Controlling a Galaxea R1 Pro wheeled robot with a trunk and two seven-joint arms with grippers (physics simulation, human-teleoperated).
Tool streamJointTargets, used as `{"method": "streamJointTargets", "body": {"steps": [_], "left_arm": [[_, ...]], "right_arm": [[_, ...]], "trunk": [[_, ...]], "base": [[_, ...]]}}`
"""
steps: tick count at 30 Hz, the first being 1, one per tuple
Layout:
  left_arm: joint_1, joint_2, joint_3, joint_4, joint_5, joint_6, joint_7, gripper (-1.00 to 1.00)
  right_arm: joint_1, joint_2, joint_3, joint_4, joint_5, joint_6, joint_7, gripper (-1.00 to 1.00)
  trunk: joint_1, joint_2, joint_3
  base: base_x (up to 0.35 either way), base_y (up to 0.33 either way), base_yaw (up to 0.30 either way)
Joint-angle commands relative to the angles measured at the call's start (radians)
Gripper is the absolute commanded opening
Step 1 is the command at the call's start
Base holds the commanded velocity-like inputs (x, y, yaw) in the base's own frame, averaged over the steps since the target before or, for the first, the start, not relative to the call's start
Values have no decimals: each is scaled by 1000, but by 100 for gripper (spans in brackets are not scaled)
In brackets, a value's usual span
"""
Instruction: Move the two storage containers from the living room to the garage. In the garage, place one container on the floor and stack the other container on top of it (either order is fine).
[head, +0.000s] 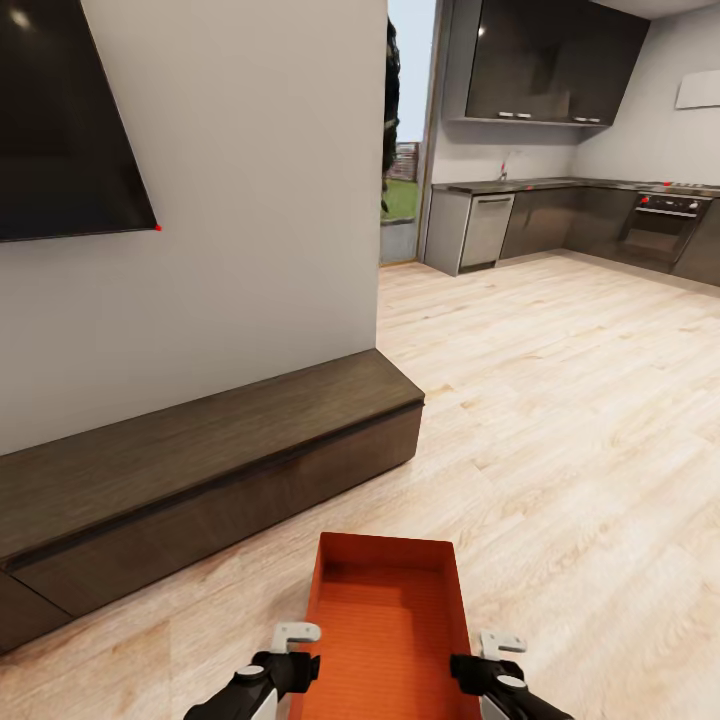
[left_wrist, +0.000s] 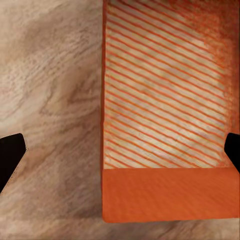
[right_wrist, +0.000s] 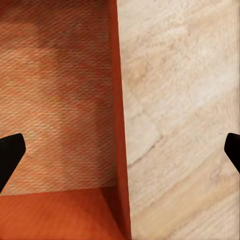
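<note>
Both grippers stand with fingers spread wide, one on each long side of the bin (head: 388, 620) at the bottom centre of the head view: the left gripper (head: 290, 655) straddles the bin's left wall and the right gripper (head: 480, 660) its right wall, and neither looks clamped on it. In the left wrist view the dark fingers (left_wrist: 11, 157) sit at the frame's two edges with the orange wall running between them; the right wrist view shows the same, fingers (right_wrist: 10, 155) apart over the other wall. I'd say the step in hand is taking hold of this bin, here in the living room. The bin sits over the plank floor (head: 560, 400), near the dark bench (head: 200, 470) at left, with the TV (head: 60, 120) upper left. Next, both grippers need to pinch their walls, evenly, before lifting.
</note>
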Motion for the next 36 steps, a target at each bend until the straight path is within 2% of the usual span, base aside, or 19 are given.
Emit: {"method": "streamJointTargets", "body": {"steps": [1, 3, 8, 26, 36], "left_arm": [[0, 0, 0, -2, -2, 5, 3, 100], [0, 3, 1, -2, -1, 5, 3, 100], [0, 4, 2, -2, 0, 4, 3, 100], [0, 6, 3, -11, 0, 4, 3, 100], [0, 1, 2, -24, -2, 9, 5, 100]], "right_arm": [[0, 1, 8, 0, -6, -4, -3, 100], [0, 4, 8, 0, 10, -4, -3, 100], [0, 4, 9, 1, 18, -3, -3, 100], [-1, 4, 9, 1, 20, -5, -3, 100], [0, 0, 9, 0, 20, -6, -3, 100]], "trunk": [[0, 0, -1], [0, 0, -1], [0, 0, -3], [0, 0, -31], [0, 0, -34]], "base": [[0, 0, 0], [0, 0, 0], [0, 0, 0], [0, 0, 0], [0, 0, 0]]}}
